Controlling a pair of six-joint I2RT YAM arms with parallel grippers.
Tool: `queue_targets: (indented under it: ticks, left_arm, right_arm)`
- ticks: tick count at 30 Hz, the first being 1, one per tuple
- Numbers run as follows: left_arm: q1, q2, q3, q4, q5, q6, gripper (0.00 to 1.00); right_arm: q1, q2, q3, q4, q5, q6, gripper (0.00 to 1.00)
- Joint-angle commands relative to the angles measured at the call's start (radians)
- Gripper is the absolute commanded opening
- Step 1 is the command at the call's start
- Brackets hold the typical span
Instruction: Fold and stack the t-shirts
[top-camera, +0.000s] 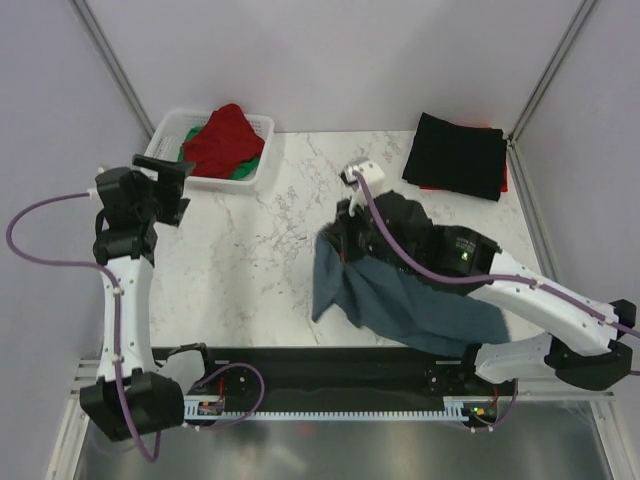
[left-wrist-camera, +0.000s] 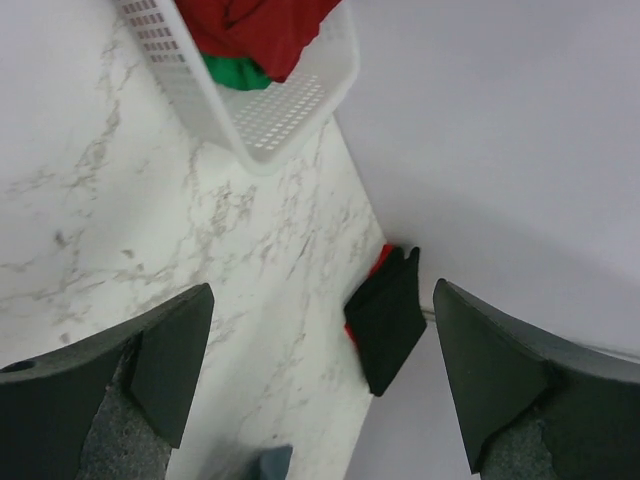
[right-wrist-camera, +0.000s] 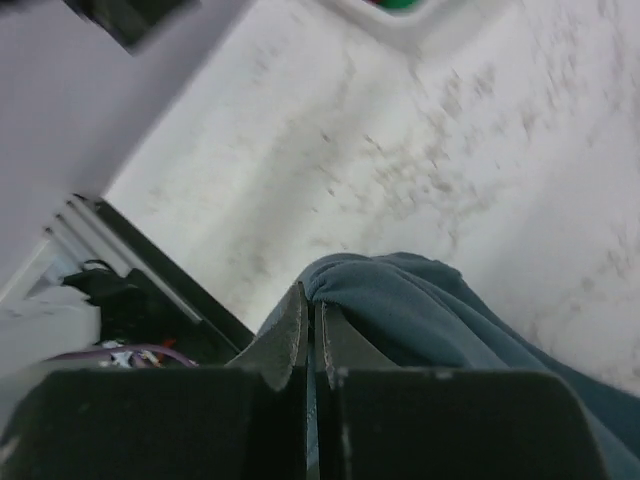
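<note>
right jaws clamp a fold of the blue-grey t-shirt (right-wrist-camera: 420, 300); left jaws stand wide, empty.

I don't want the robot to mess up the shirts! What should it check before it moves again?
1. Right pincer shut on the blue-grey t-shirt: ok, fabric is pinched between the closed fingers.
2. Left pincer open and holding nothing: ok.
3. Blue-grey t-shirt lying flat for folding: not ok, it is bunched and partly hidden under the right arm.
4. Bare table to spread it on: ok, open marble lies left of the shirt.
5. Folded black t-shirt out of the way: ok, at the far right corner.
6. Which part of the shirt is gripped: cannot tell.
</note>
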Motion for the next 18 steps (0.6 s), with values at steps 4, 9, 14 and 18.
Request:
queue_targets:
  ticks: [4, 9, 14, 18]
  left_arm:
    - [0.004, -0.186, -0.045, -0.147, -0.088, 0.363, 0.98]
    - [0.006, -0.242, 0.046, -0.248, -0.146, 0.479, 0.98]
    - [0.006, -0.321, -0.006, -0.273, -0.129, 0.513, 0.98]
    - [0.006, -0.382, -0.094, -0.300, -0.107, 0.535, 0.98]
  right_arm:
    - [0.002, 0.334, 1.052, -0.132, -0.149, -0.220, 0.00]
    - [0.002, 0.064, 0.716, -0.024, 0.104, -0.191, 0.00]
    - [0.000, -0.302, 0.137, -0.028, 0.464, -0.021, 0.72]
    - [0.000, -0.455, -0.164, -0.303, 0.590, 0.331, 0.98]
